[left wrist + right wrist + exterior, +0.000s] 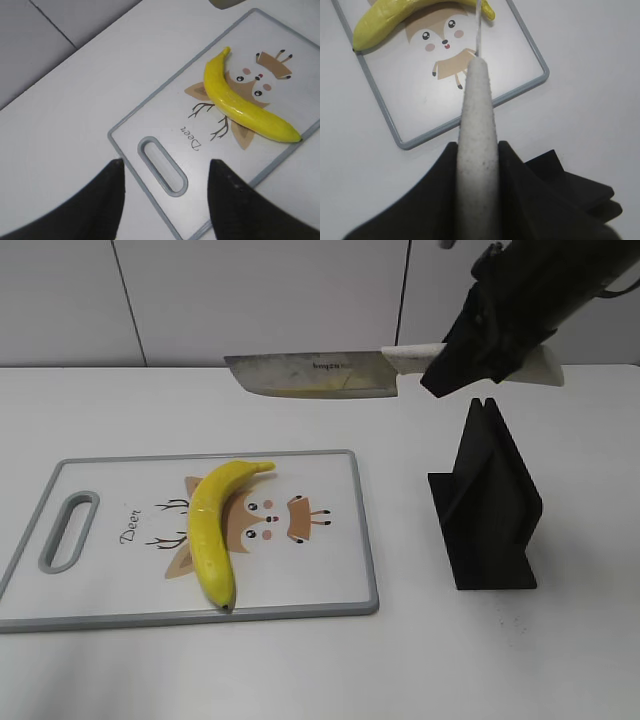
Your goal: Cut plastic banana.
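Observation:
The plastic banana [212, 530] lies whole on the white cutting board [320, 580], over its deer picture. It also shows in the left wrist view [240, 105] and the right wrist view [395, 17]. My right gripper [470, 355] is shut on the white handle of a knife [315, 374] and holds it level in the air, blade pointing left, above and behind the board. In the right wrist view the handle [477, 130] sits between the jaws [477, 150]. My left gripper [167, 172] is open and empty above the board's handle slot [162, 165].
A black knife stand [490, 505] stands upright on the white table to the right of the board, its corner also in the right wrist view [575, 185]. A pale wall runs behind the table.

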Tool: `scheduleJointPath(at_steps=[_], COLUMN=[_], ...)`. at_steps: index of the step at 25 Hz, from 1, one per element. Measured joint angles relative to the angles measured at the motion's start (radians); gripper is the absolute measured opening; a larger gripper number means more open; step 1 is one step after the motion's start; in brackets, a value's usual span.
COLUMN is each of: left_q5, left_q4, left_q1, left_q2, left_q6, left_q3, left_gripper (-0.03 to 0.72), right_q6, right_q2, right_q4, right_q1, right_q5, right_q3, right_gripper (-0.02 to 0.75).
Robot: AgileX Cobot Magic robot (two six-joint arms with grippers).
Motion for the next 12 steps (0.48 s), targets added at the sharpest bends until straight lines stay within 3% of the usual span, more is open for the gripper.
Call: scheduleJointPath(at_steps=[7, 12], left_q5=[0.072, 0.201], left_q4=[-0.018, -0.102], left_q1=[0.009, 0.026], left_q2=[0.344, 0.528], left_q6=[0.154, 0.400], left_q3=[-0.254, -0.417], left_gripper=[0.503, 0.500], right_q6=[-0.078, -0.155], right_q2=[0.110, 0.166], right_q4=[0.008, 0.046], right_q1=[0.072, 0.078], right_q5=[0.016, 0.026], right_q3=[-0.089, -0.123], right_gripper=[0.183, 0.183])
